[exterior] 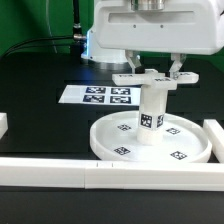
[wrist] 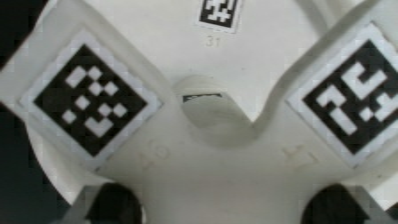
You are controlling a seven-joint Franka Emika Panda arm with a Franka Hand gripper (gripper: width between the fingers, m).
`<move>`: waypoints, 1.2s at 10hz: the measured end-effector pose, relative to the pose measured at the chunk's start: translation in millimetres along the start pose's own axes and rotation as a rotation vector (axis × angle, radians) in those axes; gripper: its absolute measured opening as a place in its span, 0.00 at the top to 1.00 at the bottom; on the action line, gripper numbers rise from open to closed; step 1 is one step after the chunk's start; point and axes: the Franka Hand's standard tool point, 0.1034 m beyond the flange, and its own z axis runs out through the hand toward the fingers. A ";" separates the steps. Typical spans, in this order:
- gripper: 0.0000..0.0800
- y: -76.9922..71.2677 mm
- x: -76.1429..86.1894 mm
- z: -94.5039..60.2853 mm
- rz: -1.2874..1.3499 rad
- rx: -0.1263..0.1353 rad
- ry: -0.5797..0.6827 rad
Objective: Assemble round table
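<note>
Blocky bar [exterior: 60, 172] fronts rimmed disc [exterior: 105, 148]; tool [exterior: 156, 72] pinches cross-shaped foot [exterior: 128, 78] atop post [exterior: 150, 108].

black table [exterior: 40, 75] — green backdrop [exterior: 28, 18] behind it

The white, boxy arm [exterior: 150, 30] ends in a pincer [exterior: 158, 74] with two slim grey fingers [exterior: 178, 66].
</note>
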 end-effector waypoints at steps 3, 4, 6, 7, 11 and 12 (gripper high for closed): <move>0.45 -0.3 -0.3 0.1 0.184 0.009 -0.007; 0.45 -0.1 -0.2 0.3 0.248 0.011 -0.010; 0.45 1.4 -0.1 1.1 0.513 0.051 -0.035; 0.45 2.2 0.5 1.3 0.605 0.068 -0.043; 0.45 -0.5 2.4 1.3 0.982 0.139 -0.054; 0.45 -0.7 2.9 1.0 1.038 0.139 -0.056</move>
